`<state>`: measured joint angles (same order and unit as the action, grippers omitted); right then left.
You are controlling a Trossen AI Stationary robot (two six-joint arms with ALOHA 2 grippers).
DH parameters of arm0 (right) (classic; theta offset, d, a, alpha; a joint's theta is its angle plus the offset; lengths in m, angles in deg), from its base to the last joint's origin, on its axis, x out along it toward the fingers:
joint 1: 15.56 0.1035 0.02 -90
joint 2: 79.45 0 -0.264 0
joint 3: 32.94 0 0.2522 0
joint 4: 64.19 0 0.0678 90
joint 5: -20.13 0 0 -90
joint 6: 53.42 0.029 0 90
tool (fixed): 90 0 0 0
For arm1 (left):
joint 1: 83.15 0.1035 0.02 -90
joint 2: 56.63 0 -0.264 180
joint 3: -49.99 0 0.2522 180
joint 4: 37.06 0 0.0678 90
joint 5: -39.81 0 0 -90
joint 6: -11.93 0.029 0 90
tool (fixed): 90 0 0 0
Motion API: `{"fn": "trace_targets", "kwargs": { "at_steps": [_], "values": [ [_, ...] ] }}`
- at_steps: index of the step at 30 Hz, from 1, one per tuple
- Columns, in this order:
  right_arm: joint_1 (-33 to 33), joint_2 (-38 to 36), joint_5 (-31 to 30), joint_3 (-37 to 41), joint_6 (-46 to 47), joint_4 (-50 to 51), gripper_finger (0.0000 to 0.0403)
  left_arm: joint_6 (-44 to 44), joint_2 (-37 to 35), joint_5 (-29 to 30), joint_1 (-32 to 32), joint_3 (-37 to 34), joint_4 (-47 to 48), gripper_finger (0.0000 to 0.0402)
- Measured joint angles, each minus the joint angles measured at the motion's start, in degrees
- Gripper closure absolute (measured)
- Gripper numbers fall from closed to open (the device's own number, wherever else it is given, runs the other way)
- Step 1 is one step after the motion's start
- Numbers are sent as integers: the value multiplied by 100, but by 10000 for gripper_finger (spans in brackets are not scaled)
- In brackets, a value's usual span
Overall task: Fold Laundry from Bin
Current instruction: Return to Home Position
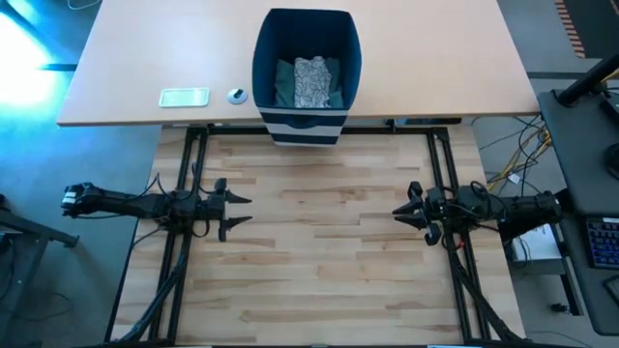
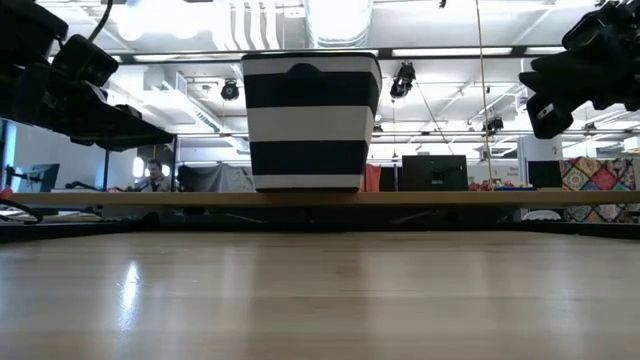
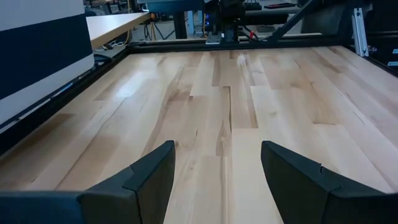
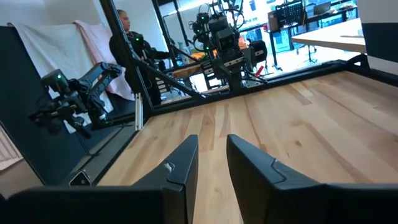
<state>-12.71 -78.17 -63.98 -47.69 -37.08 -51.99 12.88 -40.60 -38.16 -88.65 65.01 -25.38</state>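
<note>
Overhead and supporting views of the two-arm workstation. The left gripper (image 1: 239,211) hovers at the left edge of the wooden work table (image 1: 319,280), its fingers (image 3: 149,177) spread wide with only bare boards between them. The right gripper (image 1: 399,212) faces it from the opposite edge; its fingers (image 4: 180,165) stand a narrow gap apart and hold nothing. The two grippers point toward each other, well apart.

The bin (image 1: 308,58), navy with white stripes, stands upright on the lighter desk (image 1: 435,68) beyond the work table. It is well away from both grippers and roughly midway between them. Inside it lies the laundry: a grey-white patterned garment (image 1: 312,81) on top, and a teal-green garment (image 1: 284,89) beside it. A person (image 4: 123,38) stands beyond the left arm.
</note>
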Motion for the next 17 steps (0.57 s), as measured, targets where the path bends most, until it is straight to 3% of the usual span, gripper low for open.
{"fn": "trace_targets", "kwargs": {
  "at_steps": [17],
  "values": [
    [0,0,1,0,0,2,324,0,1,0,0,0,-1,180]
  ]
}}
